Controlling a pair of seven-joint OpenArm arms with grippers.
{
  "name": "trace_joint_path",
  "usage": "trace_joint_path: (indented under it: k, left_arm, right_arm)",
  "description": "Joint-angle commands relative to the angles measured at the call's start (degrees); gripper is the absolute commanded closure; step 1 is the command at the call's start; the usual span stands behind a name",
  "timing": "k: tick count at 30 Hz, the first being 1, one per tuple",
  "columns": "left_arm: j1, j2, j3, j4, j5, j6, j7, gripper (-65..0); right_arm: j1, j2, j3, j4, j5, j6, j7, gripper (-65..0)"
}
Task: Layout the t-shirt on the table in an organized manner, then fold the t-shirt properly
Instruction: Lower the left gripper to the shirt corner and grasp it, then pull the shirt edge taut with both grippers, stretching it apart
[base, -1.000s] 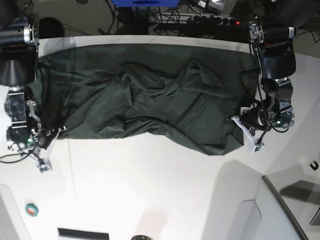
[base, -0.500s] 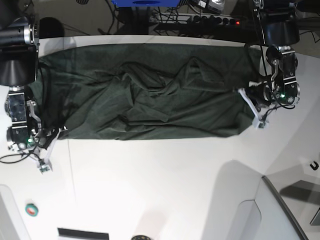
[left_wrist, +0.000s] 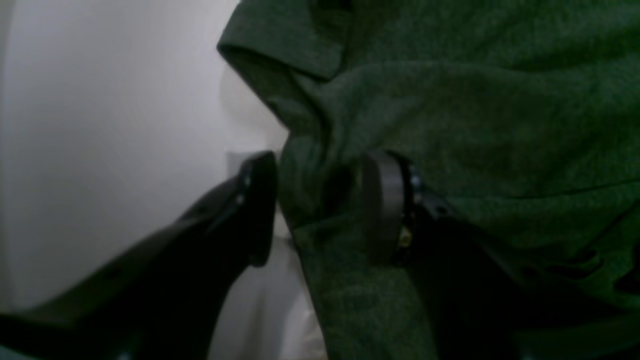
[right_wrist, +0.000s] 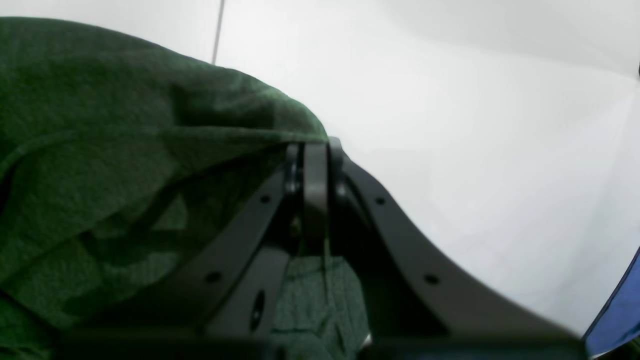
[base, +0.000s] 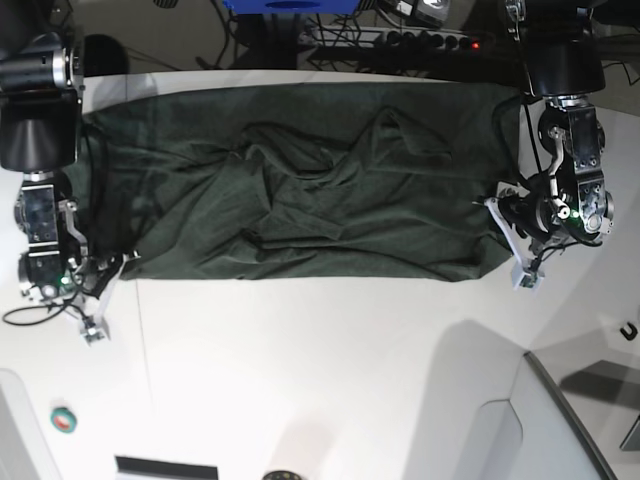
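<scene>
Base view, going left to right: the right gripper (base: 95, 272) sits at the shirt's lower corner on that side, and its wrist camera shows the jaws pressed together on a pinch of green fabric. So that corner is held. The t-shirt (base: 300, 190) is stretched into a long band across the far half of the table (base: 300, 380), with its far edge running right along the table's back edge. The near edge looks pretty straight, but the middle is a mess of ridges and bunched folds. Over at the other end, the left gripper (base: 516, 240) is at the shirt's edge, and from its wrist camera the jaws are spread apart with a fold of cloth (left_wrist: 320, 200) sitting loose between them. One finger is out over bare table, the other is against the fabric.

Handling-wise, I'd guess this thing is light, floppy and a bit stretchy, so it won't hold any shape and will just drag and wrinkle if pulled from one spot. Best bet seems to be grabbing at corners or the hem and pulling both ends apart evenly. Pinching mid-panel would probably just make more bunching.
</scene>
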Motion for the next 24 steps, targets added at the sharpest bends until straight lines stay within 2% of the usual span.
trace_joint_path:
  k: [1, 6, 9, 17, 21, 24]
  left_arm:
    - [-0.87, -0.58, -0.25, 1.17, -0.25, 0.1, 0.32, -27.8]
    - [-0.95, -0.58, -0.25, 0.91, -0.25, 0.1, -1.35, -27.6]
    - [-3.68, -0.58, 0.1, -0.59, -0.16, 0.1, -2.32, -27.5]
    - [-13.88, -0.93, 0.46, -15.09, -0.08, 0.19, -2.76, -27.5]
    - [-17.13, -1.55, 5.64, -21.51, 0.28, 0.19, -6.54, -27.5]
    - [-18.27, -1.11, 6.26, -25.03, 2.65, 0.19, -8.83, -27.5]
  right_arm:
    - [1.6, 0.61, 0.25, 1.06, -0.39, -0.01, 0.5, 0.0]
    - [1.69, 0.61, 0.25, 1.06, -0.39, -0.01, 0.5, 0.0]
    - [1.78, 0.52, 0.25, 1.06, -0.39, -0.01, 0.5, 0.0]
    - [1.95, -0.18, 0.25, 1.06, -0.39, -0.01, 0.5, 0.0]
    - [1.95, -0.18, 0.25, 1.06, -0.39, -0.01, 0.5, 0.0]
    - [1.95, -0.18, 0.25, 1.06, -0.39, -0.01, 0.5, 0.0]
